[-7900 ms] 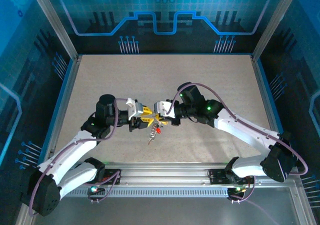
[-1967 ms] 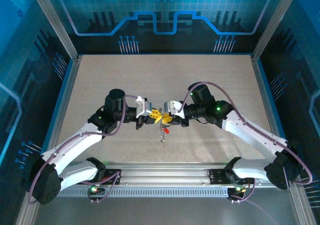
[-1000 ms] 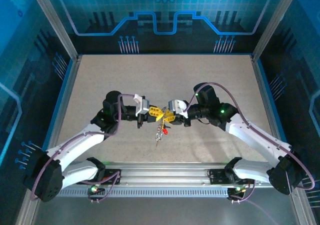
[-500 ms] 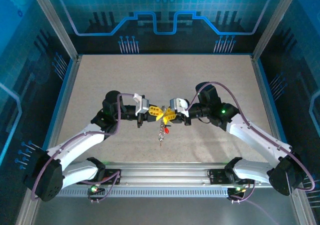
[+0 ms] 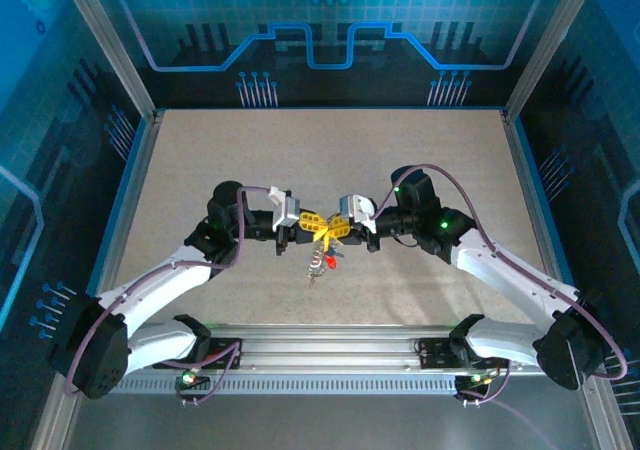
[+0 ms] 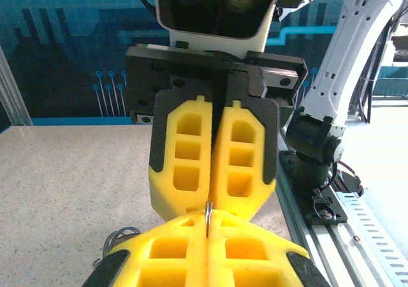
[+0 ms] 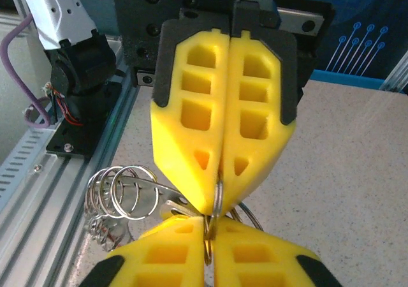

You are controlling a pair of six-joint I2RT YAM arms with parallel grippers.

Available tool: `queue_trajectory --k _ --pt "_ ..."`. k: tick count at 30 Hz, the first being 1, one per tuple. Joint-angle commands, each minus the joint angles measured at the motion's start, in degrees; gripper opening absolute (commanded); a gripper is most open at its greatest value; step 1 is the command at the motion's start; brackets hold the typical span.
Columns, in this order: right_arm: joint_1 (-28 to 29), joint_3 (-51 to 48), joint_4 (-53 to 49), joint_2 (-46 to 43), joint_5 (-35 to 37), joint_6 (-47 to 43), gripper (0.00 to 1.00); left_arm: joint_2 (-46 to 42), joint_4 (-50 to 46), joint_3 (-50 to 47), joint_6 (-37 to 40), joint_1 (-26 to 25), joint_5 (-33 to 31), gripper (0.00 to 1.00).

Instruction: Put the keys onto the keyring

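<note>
Two grippers with chunky yellow plastic fingers (image 6: 191,153) meet tip to tip above the middle of the speckled beige table (image 5: 420,160). The left gripper (image 5: 314,228) is squeezed tight, with no gap between its fingers, and it pinches the thin shiny silver wire keyring (image 7: 218,196) right at its tips. The right gripper (image 5: 332,233) is squeezed tight too, and it pinches the same keyring from the other side. In the left wrist view the keyring looks like a thin metal line standing up where the two pairs of fingers touch. The tiny silver metal keys (image 5: 318,264) hang in a little bunch just under the spot where the grippers meet, and one of them has a red plastic head (image 5: 331,261). In the right wrist view some shiny silver wire loops (image 7: 124,194) hang beside the fingers, on the side near the grey metal rail (image 7: 38,166). The keys are on the keyring itself.
</note>
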Motion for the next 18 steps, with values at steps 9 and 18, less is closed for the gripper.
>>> queue_trajectory --k 9,18 --pt "1.8 5.7 -13.1 2.7 6.5 -7.0 0.00 -2.8 -14.6 3.2 10.6 -0.6 -3.3 0.13" --pt "5.2 11.6 -20.6 7.1 11.5 -10.7 0.00 -2.1 -32.3 8.1 21.0 -1.9 -5.8 0.09"
